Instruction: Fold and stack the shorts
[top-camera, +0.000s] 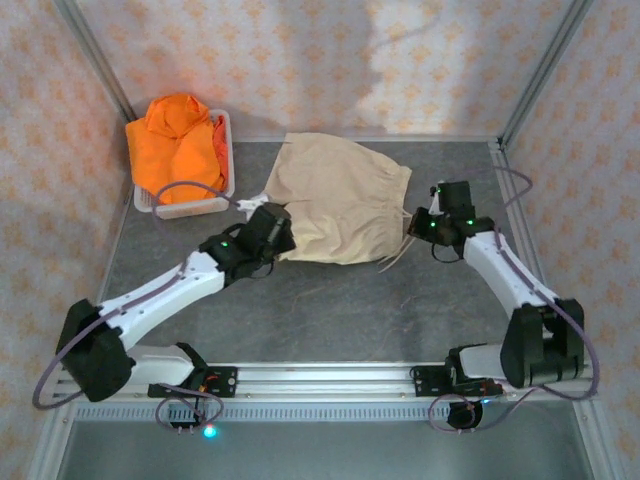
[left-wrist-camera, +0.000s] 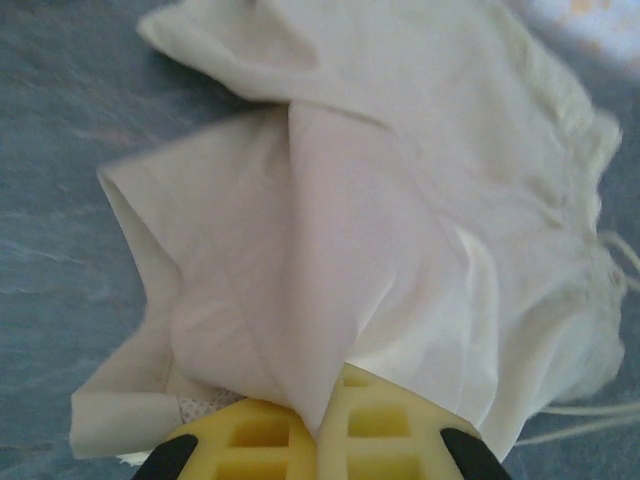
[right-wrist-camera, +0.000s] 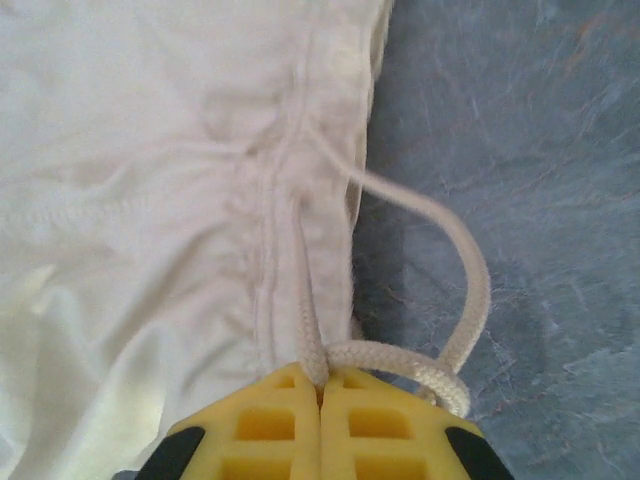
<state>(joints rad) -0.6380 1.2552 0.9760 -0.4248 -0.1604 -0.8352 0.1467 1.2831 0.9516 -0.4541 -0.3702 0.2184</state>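
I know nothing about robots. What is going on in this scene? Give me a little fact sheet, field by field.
cloth being handled: beige shorts, lying rumpled on the table, not yet folded
left fingers: closed, pinching a fold of the shorts on the side away from the waistband
right fingers: closed on the drawstring
basket: white, far left corner
in the basket: orange shorts, bunched in a heap
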